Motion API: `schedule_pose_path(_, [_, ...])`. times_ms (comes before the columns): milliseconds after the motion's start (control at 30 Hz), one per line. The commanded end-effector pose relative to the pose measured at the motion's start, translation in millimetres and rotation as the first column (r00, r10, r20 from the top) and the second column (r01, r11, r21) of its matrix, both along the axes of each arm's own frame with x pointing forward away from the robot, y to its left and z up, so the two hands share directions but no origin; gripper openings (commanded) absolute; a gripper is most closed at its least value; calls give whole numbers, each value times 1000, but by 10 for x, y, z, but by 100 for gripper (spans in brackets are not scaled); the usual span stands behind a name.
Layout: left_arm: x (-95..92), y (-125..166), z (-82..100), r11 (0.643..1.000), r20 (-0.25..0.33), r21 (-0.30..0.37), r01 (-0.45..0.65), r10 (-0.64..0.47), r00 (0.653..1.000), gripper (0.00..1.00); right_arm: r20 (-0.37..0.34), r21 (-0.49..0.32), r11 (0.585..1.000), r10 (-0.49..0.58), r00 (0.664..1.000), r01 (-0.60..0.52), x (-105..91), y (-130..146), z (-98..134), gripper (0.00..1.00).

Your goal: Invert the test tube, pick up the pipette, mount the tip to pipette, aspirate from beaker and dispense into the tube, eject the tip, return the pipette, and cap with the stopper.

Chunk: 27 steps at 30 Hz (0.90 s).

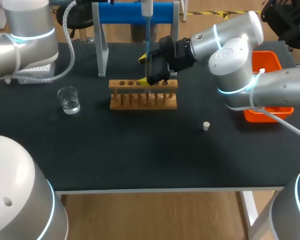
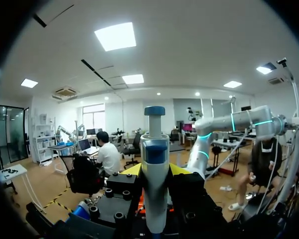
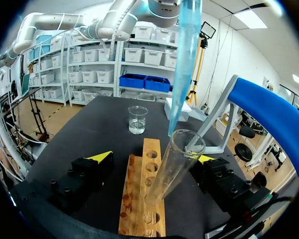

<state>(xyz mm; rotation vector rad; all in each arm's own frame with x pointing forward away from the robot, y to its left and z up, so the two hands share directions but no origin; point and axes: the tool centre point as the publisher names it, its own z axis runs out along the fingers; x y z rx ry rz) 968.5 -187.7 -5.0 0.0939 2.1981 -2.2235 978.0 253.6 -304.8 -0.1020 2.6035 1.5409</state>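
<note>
**A:** Head view first. Where is everything?

**B:** The right gripper (image 1: 143, 70) sits over the wooden rack (image 1: 143, 101), its fingers apart. The pipette (image 1: 146, 9) hangs above it, and its blue tip (image 1: 148, 45) points down. The beaker (image 1: 69, 100) stands well left of the rack, and the stopper (image 1: 206, 126) lies on the table (image 1: 140, 160).

**A:** Left wrist?

**B:** The left gripper (image 2: 156, 172) clamps the pipette body from both sides.

**A:** Right wrist?

**B:** The test tube (image 3: 177, 159) stands in a rack hole between the spread fingers, unclamped. The tip ends at its mouth.

Wooden rack (image 1: 143, 95); clear glass test tube (image 3: 174, 164); translucent blue plastic tip (image 3: 184, 59); matt black table (image 1: 140, 150).
</note>
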Motion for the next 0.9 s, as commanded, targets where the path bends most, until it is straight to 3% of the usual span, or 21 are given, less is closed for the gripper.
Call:
schedule_pose_path(33, [-6, 1, 51, 1000, 3, 7, 5, -5, 1000, 0, 1, 0, 1000, 0, 1000, 0, -4, -5, 3, 100])
schedule_pose_path(367, [-20, -20, 74, 1000, 8, 8, 14, -14, 1000, 0, 1, 0, 1000, 0, 1000, 0, -4, -5, 3, 100])
schedule_pose_path(900, [5, -40, -55, 1000, -26, -1, 18, -18, 1000, 0, 1, 0, 1000, 0, 1000, 0, -4, -5, 3, 100])
